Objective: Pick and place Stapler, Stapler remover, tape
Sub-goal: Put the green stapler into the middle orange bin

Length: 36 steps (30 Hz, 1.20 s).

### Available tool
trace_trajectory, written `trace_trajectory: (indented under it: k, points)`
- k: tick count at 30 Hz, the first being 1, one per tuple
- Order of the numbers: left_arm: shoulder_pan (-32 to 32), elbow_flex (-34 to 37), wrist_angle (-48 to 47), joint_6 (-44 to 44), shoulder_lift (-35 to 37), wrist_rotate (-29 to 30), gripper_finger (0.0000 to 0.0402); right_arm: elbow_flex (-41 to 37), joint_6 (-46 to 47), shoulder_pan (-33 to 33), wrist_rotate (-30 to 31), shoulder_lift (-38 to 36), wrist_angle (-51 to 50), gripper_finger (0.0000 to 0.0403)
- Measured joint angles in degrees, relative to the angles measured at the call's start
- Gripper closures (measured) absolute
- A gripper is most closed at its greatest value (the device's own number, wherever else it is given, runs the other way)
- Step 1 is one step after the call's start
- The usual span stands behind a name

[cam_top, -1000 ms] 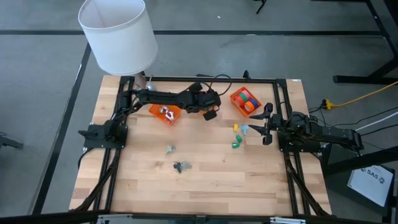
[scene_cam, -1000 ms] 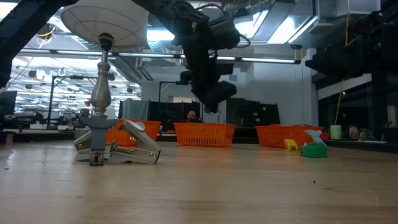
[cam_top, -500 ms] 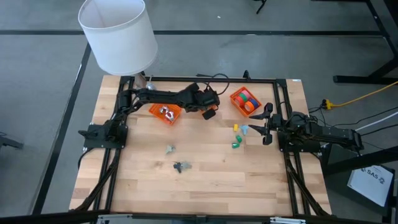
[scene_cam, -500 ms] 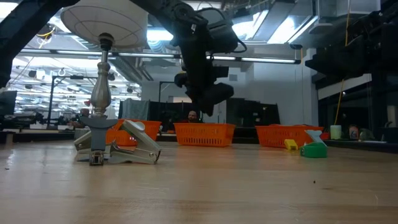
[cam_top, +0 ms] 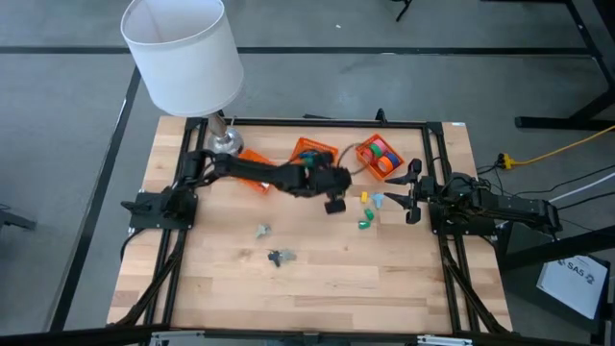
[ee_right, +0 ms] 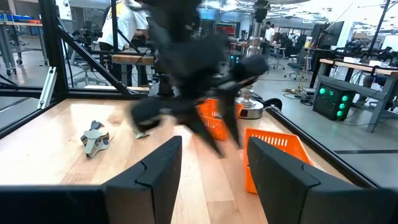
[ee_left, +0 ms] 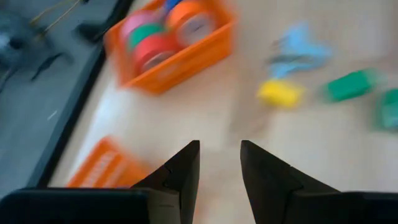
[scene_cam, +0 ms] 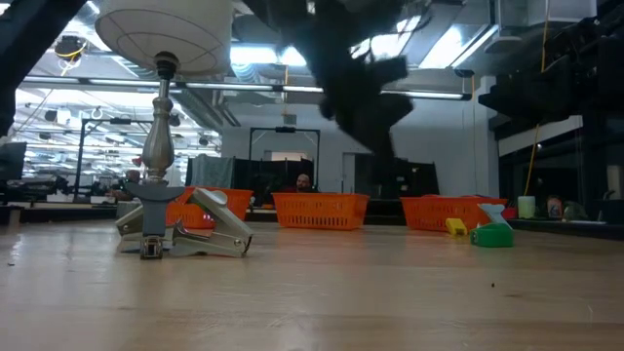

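Note:
The tape rolls (cam_top: 381, 154), pink, green, red and orange, lie in the right orange basket (ee_left: 180, 65). A grey stapler (cam_top: 261, 230) and a dark stapler remover (cam_top: 281, 256) lie on the wood toward the near side; in the low view they show as silver metal pieces (scene_cam: 195, 232). My left gripper (cam_top: 334, 202) hovers open over bare wood between the middle basket (cam_top: 314, 151) and the small coloured pieces, with nothing between its fingers (ee_left: 219, 152). My right gripper (cam_top: 413, 192) waits open at the right edge (ee_right: 214, 152).
A third orange basket (cam_top: 252, 165) sits half under my left arm. Small yellow (cam_top: 365, 198), light blue (cam_top: 378, 201) and green (cam_top: 364, 223) pieces lie in front of my right gripper. A lamp with a white shade (cam_top: 183, 53) stands at the far left corner.
My left gripper has swung from above the middle basket toward the table's right and near side, ending close to the small coloured pieces; the middle basket now shows partly uncovered. The motion is fast and blurred.

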<state>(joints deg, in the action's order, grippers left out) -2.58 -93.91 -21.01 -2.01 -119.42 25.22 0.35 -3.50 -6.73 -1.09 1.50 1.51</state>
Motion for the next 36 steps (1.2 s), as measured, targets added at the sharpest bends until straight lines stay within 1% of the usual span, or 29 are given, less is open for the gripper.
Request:
trace_trajectory:
  k: [6, 10, 14, 17, 20, 23, 24, 27, 31, 36]
  points:
    - [4.2, 0.0, 6.6, -0.3, 0.0, -6.3, 0.0290, 0.0, 0.0, 0.0, 0.0, 0.0, 0.0, 0.0214]
    - [6.3, 0.0, 9.3, -0.3, 0.0, -10.0, 0.0290, 0.0, 0.0, 0.0, 0.0, 0.0, 0.0, 0.0214]
    - [7.9, 0.0, 11.7, -0.3, -0.1, -10.4, 0.0290, 0.0, 0.0, 0.0, 0.0, 0.0, 0.0, 0.0214]
    - [8.6, 0.0, 15.8, -0.3, -1.7, -10.4, 0.0283, 0.0, 0.0, 0.0, 0.0, 0.0, 0.0, 0.0214]
    - [9.0, 0.0, 21.3, -0.2, -4.4, -11.7, 0.0270, 0.0, 0.0, 0.0, 0.0, 0.0, 0.0, 0.0214]
    - [8.9, 0.0, 22.6, 1.8, -7.2, -12.8, 0.0251, 0.0, 0.0, 0.0, 0.0, 0.0, 0.0, 0.0214]
    - [8.9, 0.0, 21.7, 2.3, -7.8, -13.0, 0.0244, 0.0, 0.0, 0.0, 0.0, 0.0, 0.0, 0.0214]
    - [8.8, 0.1, 21.9, 2.3, -9.2, -13.0, 0.0221, 0.0, 0.0, 0.0, 0.0, 0.0, 0.0, 0.0214]
    - [8.7, 0.0, 23.9, 3.1, -11.2, -13.0, 0.0190, 0.0, 0.0, 0.0, 0.0, 0.0, 0.0, 0.0214]
    - [8.7, 0.0, 28.4, 7.1, -16.1, -12.9, 0.0158, 0.0, 0.0, 0.0, 0.0, 0.0, 0.0, 0.0214]
